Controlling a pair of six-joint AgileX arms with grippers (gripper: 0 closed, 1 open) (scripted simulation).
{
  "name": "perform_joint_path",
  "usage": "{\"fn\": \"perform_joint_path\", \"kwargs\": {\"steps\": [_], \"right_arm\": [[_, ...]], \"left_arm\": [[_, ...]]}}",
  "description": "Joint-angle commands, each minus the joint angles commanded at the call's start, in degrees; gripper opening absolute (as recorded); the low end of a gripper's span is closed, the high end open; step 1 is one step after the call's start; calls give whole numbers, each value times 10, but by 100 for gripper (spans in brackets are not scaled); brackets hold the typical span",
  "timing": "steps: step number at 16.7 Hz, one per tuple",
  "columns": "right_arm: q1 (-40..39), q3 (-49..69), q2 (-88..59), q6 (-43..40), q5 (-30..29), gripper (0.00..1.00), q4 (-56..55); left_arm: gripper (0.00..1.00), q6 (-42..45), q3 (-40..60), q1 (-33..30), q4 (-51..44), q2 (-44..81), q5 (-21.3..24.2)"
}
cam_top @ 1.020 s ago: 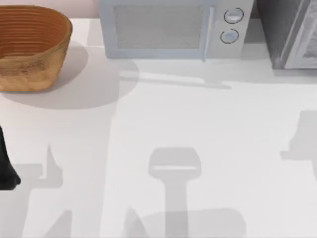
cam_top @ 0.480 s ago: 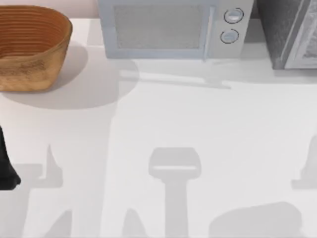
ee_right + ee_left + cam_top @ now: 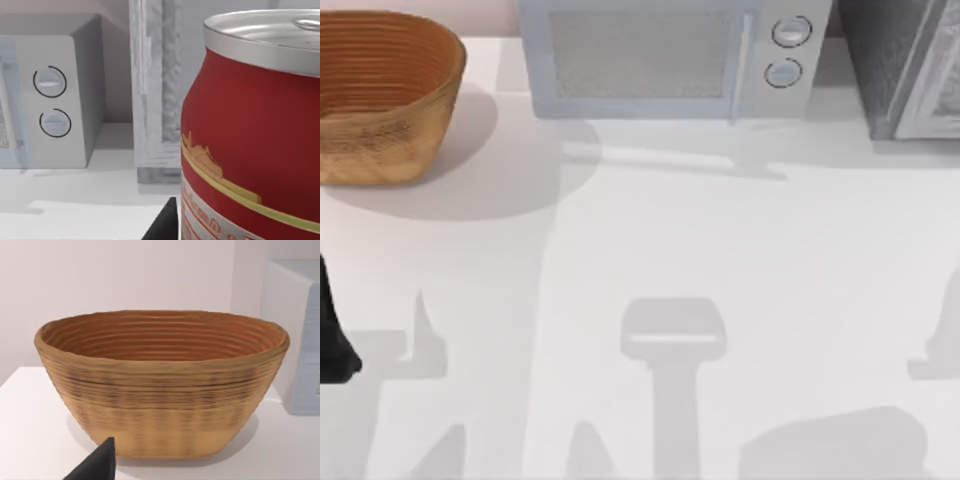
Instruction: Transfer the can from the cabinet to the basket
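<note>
Your right gripper's own wrist view has the can [image 3: 250, 130] looming very close and upright, a dark fingertip [image 3: 162, 222] showing beside its lower edge; it looks held, but you cannot tell from these pictures whether the fingers are really clamped on it. Behind it stand the cabinet [image 3: 155, 90], with its pale door frame, and the microwave [image 3: 55, 100] with two knobs.

From above, the basket [image 3: 385, 95] sits at the far left corner of the table [image 3: 720, 250], the microwave [image 3: 670, 60] stands in the middle of the back edge, and the cabinet [image 3: 905, 65] is at the far right. So the can is well apart from its goal, across the whole table.

Your left arm [image 3: 332, 340] waits at the left edge, facing the basket [image 3: 160, 390]; a dark fingertip [image 3: 100, 462] shows low in that view, and its opening cannot be judged either.

Watch these risks:
- A weak hold could let the can slip on the long carry.
- Swinging low past the microwave could clip it.
- A hand-over between arms could drop or tip the can.
- Releasing too high could bounce it off the basket's rim.
</note>
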State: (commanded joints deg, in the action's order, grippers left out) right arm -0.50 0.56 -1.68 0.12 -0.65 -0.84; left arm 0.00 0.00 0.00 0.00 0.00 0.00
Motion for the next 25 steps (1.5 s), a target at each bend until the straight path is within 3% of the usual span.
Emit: {"fn": "perform_joint_path", "kwargs": {"steps": [8,25], "right_arm": [[-73,134,-235,2,-91,0,-148],[-374,567,-1164,9,-390,0,-623]], "left_arm": [[100,0,0,0,0,0,0],[100,0,0,0,0,0,0]]}}
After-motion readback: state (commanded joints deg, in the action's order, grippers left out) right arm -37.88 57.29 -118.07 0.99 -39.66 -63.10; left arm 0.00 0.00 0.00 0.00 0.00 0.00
